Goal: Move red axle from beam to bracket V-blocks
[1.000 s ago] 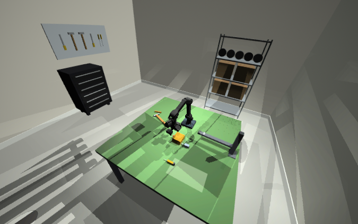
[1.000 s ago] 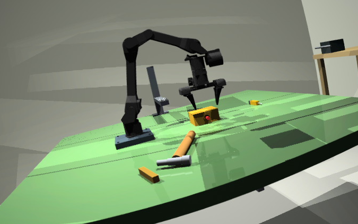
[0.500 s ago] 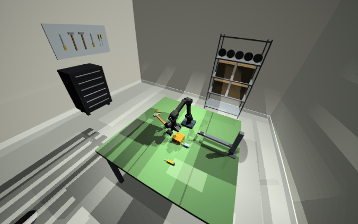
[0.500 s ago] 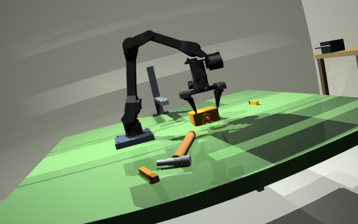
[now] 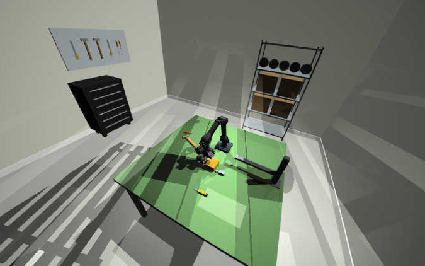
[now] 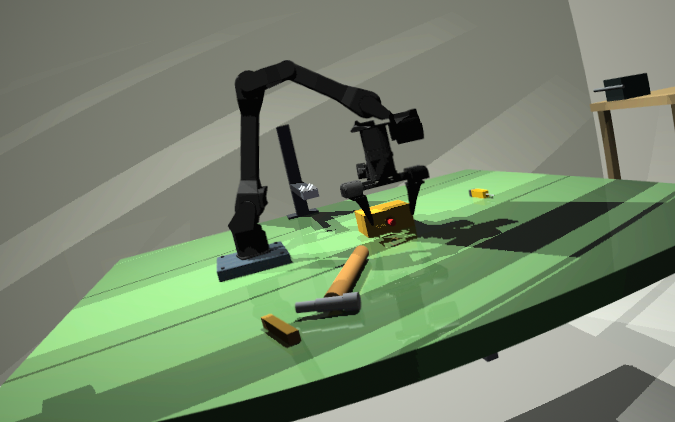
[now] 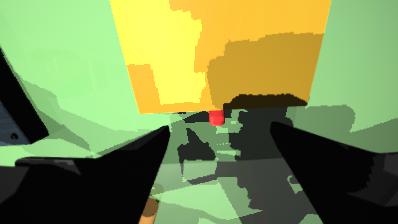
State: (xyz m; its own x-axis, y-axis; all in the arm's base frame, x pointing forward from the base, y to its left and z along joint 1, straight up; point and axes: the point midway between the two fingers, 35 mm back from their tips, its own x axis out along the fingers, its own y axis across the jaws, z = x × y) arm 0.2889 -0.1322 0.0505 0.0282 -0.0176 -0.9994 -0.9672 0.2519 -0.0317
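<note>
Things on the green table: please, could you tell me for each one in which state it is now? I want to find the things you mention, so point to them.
Hand (image 5: 204, 160) (image 6: 391, 220) (image 7: 218, 128): open, nothing between the fingers.
Red axle (image 6: 391, 222) (image 7: 216, 118): in the beam, one end showing.
Beam (image 5: 212, 164) (image 6: 376, 222) (image 7: 260, 60): resting on the table.
Bracket (image 5: 259, 167) (image 6: 289, 157): upright post, arm reaching sideways.
V-blocks (image 5: 239, 157) (image 6: 306, 189): without the axle.
Hammer (image 5: 191, 142) (image 6: 348, 272): lying down.

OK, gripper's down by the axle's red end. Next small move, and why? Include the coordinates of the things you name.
Probably ease the open gripper (image 6: 393, 220) (image 7: 218, 128) slightly toward the yellow beam (image 5: 212, 164) (image 6: 385, 219) (image 7: 220, 55), so the fingertips flank the red axle end (image 6: 391, 222) (image 7: 216, 118) before closing. In the wrist view that end pokes out of the beam's face between the two fingers, a little ahead of their tips, with room on both sides.
</note>
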